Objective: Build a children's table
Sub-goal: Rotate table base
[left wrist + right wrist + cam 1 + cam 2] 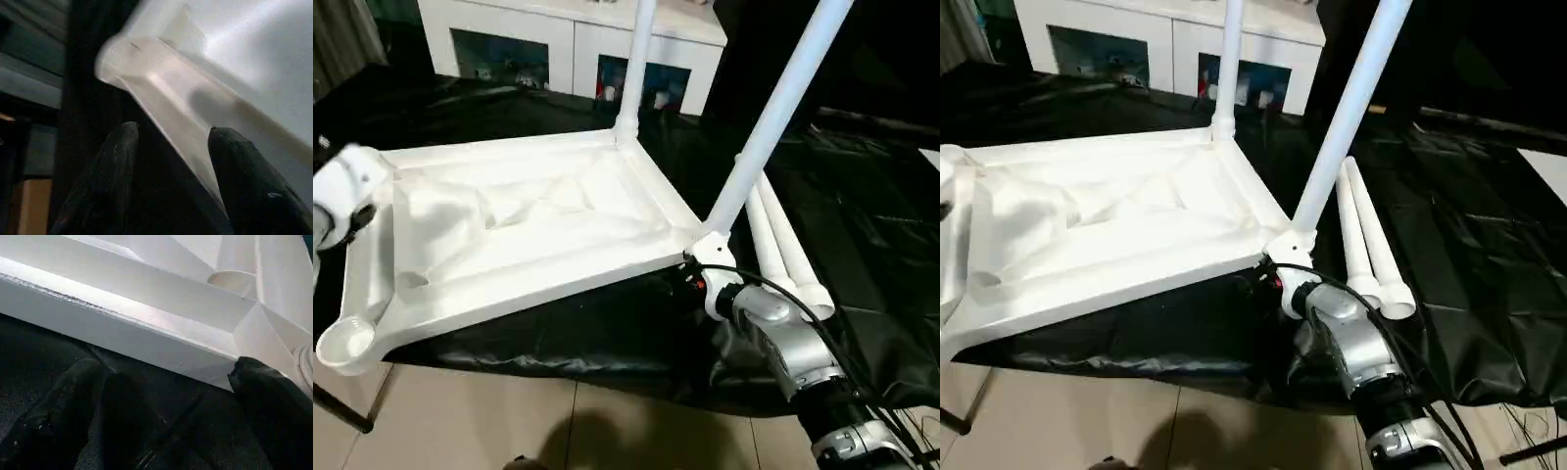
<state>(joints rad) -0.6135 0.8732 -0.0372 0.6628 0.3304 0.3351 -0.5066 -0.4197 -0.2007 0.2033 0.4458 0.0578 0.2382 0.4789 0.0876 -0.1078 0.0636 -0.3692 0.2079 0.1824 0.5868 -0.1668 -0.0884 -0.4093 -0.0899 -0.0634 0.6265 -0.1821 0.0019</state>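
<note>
- The children's table point(529, 225) lies upside down on the black-sheeted table point(862, 215), its near corner overhanging the edge above the tiled floor point(509, 421).
- Two legs stand fitted in its right-hand corner sockets: the far leg point(636, 69) and the near leg point(773, 117).
- Two loose legs point(1366, 235) lie side by side on the sheet, just right of it.
- Your left end effector point(171, 142) is half spread, with the top's rim between its fingers point(112, 166); you cannot tell if it grips.
- Your right end effector point(166, 377) is spread wide, released, just below the top's edge at the near right corner.
- A white cabinet point(568, 39) stands behind.
</note>
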